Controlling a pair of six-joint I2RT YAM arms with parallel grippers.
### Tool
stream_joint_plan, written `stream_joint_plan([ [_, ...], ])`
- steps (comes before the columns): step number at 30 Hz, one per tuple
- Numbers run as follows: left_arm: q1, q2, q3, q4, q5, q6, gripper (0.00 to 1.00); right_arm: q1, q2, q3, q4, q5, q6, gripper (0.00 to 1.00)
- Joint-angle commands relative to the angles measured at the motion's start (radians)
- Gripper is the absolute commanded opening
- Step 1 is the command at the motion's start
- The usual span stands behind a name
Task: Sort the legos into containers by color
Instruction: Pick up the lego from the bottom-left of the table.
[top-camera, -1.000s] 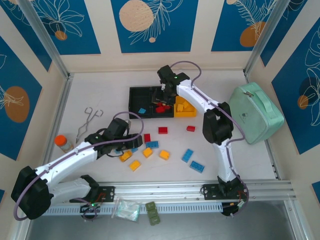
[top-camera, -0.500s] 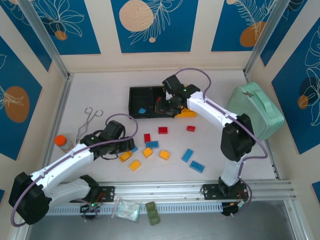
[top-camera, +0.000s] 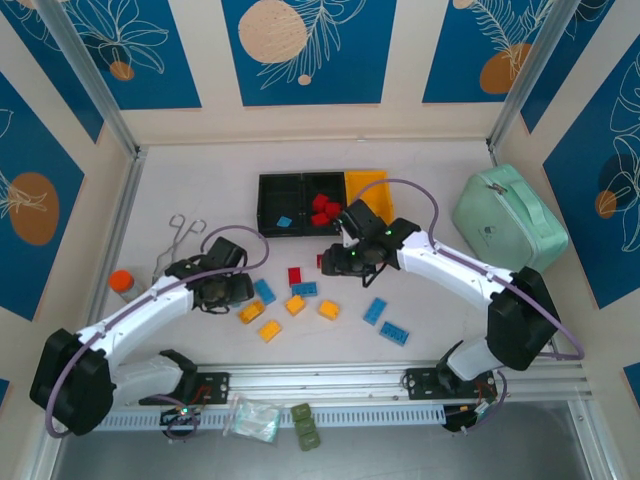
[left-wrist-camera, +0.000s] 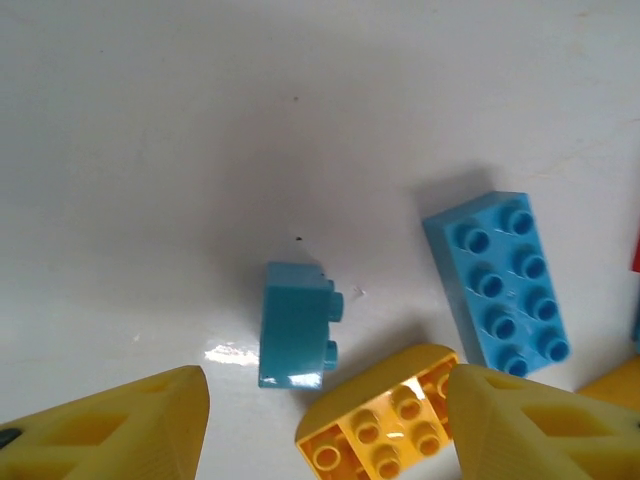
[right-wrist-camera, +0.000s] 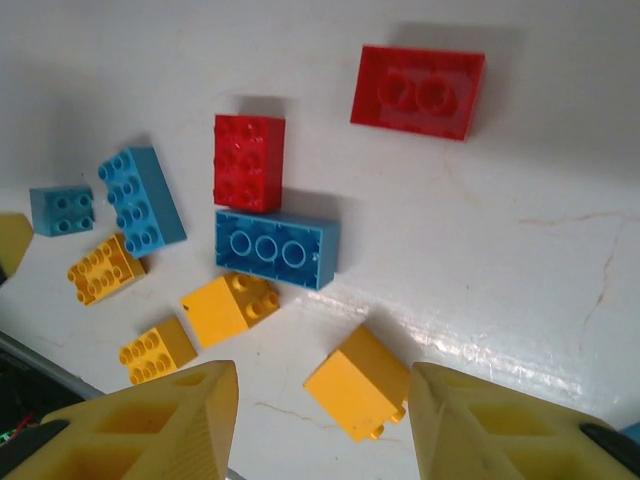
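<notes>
Loose legos lie mid-table: red (top-camera: 295, 276), blue (top-camera: 304, 289) and yellow (top-camera: 329, 309). The containers (top-camera: 275, 190) stand behind them, two black bins and a yellow one (top-camera: 365, 184). Red bricks (top-camera: 322, 208) lie in the middle bin and one blue brick (top-camera: 284, 222) in the left bin. My left gripper (top-camera: 225, 290) (left-wrist-camera: 325, 420) hangs open over a small teal brick (left-wrist-camera: 297, 325) and a yellow brick (left-wrist-camera: 385, 415). A blue brick (left-wrist-camera: 497, 280) lies to their right. My right gripper (top-camera: 350, 258) (right-wrist-camera: 325, 420) is open above a yellow brick (right-wrist-camera: 358, 382), apart from it.
A mint-green case (top-camera: 508, 222) sits at the right. Metal tongs (top-camera: 178, 240) and an orange-capped bottle (top-camera: 122, 283) lie at the left. A plastic bag (top-camera: 252, 418) and olive-green blocks (top-camera: 305, 425) rest by the near rail.
My right arm has swung from over the bins down to the loose bricks, and red bricks now show in the middle bin. The left gripper has shifted slightly left.
</notes>
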Motion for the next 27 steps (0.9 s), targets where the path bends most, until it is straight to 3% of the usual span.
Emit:
stream_joint_plan([
  [1, 0.018, 0.043, -0.008, 0.031, -0.022, 0.038, 0.62, 0.003, -0.037, -0.030, 0.027, -0.014, 0.034, 0.48],
  [9, 0.025, 0.122, -0.036, 0.090, -0.031, 0.046, 0.52, 0.007, -0.032, -0.027, 0.045, -0.019, 0.044, 0.48],
  [16, 0.026, 0.156, -0.040, 0.099, -0.041, 0.058, 0.36, 0.018, -0.026, -0.039, 0.056, -0.021, 0.058, 0.48],
  [20, 0.028, 0.165, -0.042, 0.100, -0.039, 0.065, 0.21, 0.024, -0.037, -0.046, 0.059, -0.025, 0.061, 0.48],
  [27, 0.028, 0.154, -0.025, 0.086, -0.037, 0.084, 0.17, 0.048, -0.072, -0.060, 0.070, -0.072, 0.033, 0.48],
])
